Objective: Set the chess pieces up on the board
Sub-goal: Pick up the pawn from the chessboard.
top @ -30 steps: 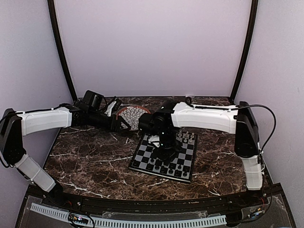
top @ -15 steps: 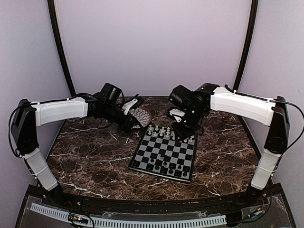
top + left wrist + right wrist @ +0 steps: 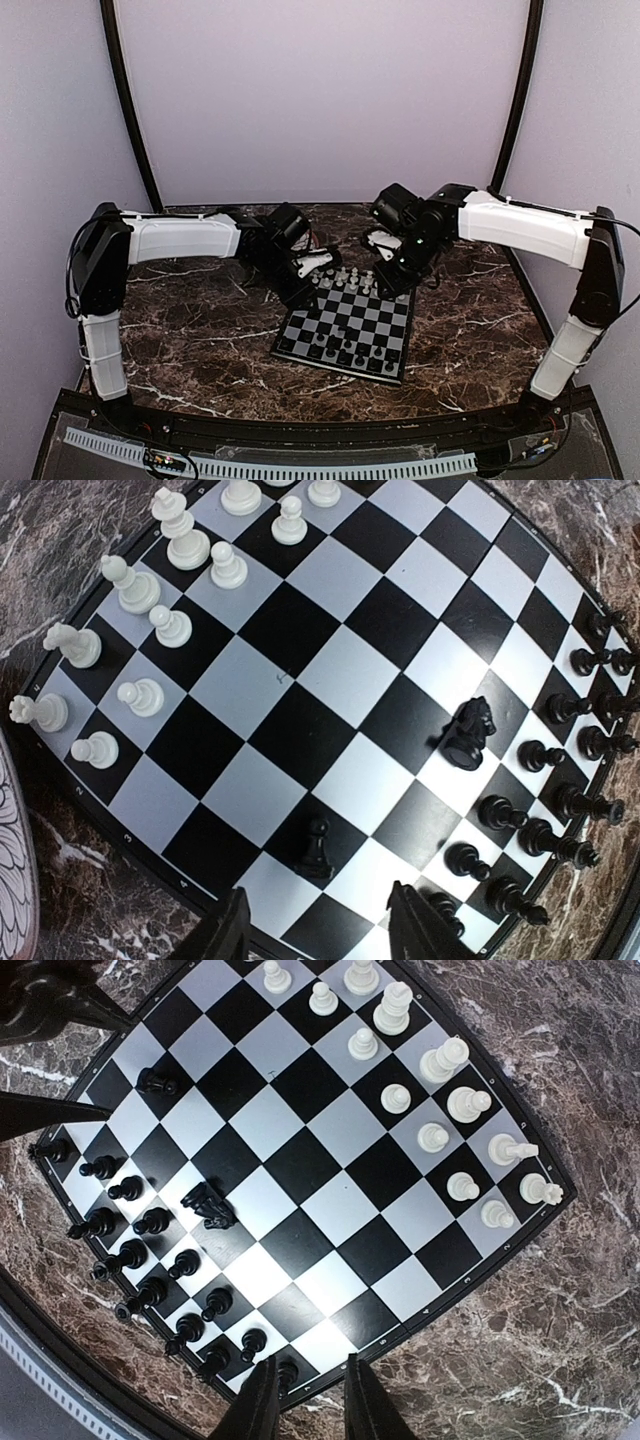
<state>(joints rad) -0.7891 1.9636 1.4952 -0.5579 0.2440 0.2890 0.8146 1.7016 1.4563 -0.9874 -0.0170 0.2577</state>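
Observation:
The board (image 3: 352, 322) lies mid-table, and shows in the left wrist view (image 3: 300, 680) and right wrist view (image 3: 300, 1160). White chess pieces (image 3: 150, 630) stand in two rows on its far side (image 3: 345, 278). Black chess pieces (image 3: 140, 1250) line its near side. A black knight (image 3: 470, 735) lies tipped near mid-board. A lone black pawn (image 3: 316, 848) lies tipped on a black square by the left edge. My left gripper (image 3: 320, 935) is open and empty above that pawn, at the board's far-left corner (image 3: 316, 268). My right gripper (image 3: 312, 1405) is open and empty over the board's right edge (image 3: 386, 282).
The round patterned plate (image 3: 10, 880) peeks in just left of the board, under my left arm. The brown marble table (image 3: 190, 340) runs to walls at left, right and back. A black rail (image 3: 300, 430) borders the near edge.
My right arm lifted off the board and drew back to its far-right side. My left arm swung right from over the plate to the board's far-left corner.

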